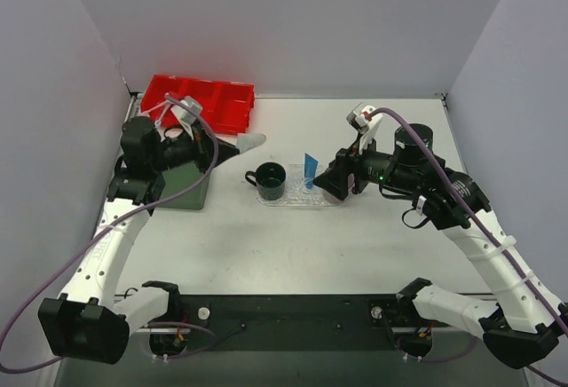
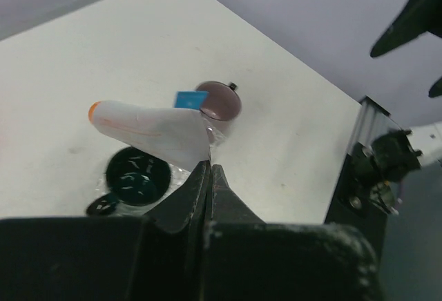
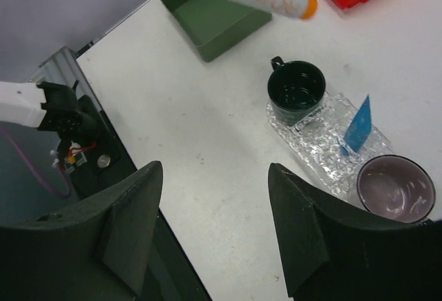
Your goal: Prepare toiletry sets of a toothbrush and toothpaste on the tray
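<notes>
White-grey toothpaste [image 2: 152, 130]: the left gripper [image 2: 209, 171] is pinching only its crimped tail, and the tube is jutting toward 2 o'clock from the jaws. Risk: so thin a hold may be letting it swivel or slip, toppling the blue toothpaste [image 3: 359, 125] leaning on the clear tray [image 3: 314, 146], which is lying at 4 o'clock between the dark green mug [image 3: 296, 87] and the mauve mug [image 3: 395, 187]. The right gripper [image 3: 214, 177] is hanging spread and empty.

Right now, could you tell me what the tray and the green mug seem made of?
The tray looks like clear glossy plastic: the table shows through its bumpy surface. The green mug has a shiny inside: glazed ceramic or glossy plastic.
</notes>
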Robot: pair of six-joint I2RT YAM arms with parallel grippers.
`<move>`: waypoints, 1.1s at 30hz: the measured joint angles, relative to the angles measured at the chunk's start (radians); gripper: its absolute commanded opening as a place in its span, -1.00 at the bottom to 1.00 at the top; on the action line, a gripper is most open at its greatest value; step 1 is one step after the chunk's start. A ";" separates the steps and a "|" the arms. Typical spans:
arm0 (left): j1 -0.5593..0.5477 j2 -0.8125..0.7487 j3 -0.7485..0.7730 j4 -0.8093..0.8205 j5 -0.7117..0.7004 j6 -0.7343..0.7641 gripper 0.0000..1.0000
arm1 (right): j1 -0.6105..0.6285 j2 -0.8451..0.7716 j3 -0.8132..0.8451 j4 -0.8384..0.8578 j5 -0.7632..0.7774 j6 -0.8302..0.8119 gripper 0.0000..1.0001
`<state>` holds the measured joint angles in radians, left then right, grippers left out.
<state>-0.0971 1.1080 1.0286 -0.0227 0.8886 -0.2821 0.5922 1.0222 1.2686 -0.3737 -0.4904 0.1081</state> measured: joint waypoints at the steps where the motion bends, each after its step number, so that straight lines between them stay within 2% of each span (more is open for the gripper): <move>1: -0.036 -0.010 -0.001 -0.033 0.012 0.016 -1.00 | 0.006 0.006 0.017 -0.013 -0.021 0.001 0.15; 8: -0.215 -0.095 -0.026 -0.193 0.060 0.080 -1.00 | 0.079 0.053 0.105 -0.080 -0.132 -0.002 0.23; 18: -0.394 -0.151 -0.078 -0.258 0.115 0.085 -1.00 | 0.157 0.132 0.115 -0.140 -0.209 -0.009 0.17; 24: -0.447 -0.153 -0.080 -0.328 0.149 0.112 -1.00 | 0.189 0.186 0.116 -0.147 -0.260 -0.012 0.13; 33: -0.499 -0.151 -0.085 -0.336 0.219 0.114 -1.00 | 0.248 0.216 0.116 -0.146 -0.326 -0.024 0.15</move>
<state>-0.5964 0.9569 0.9432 -0.3592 1.1076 -0.1684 0.8402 1.2385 1.3842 -0.5201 -0.8162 0.0837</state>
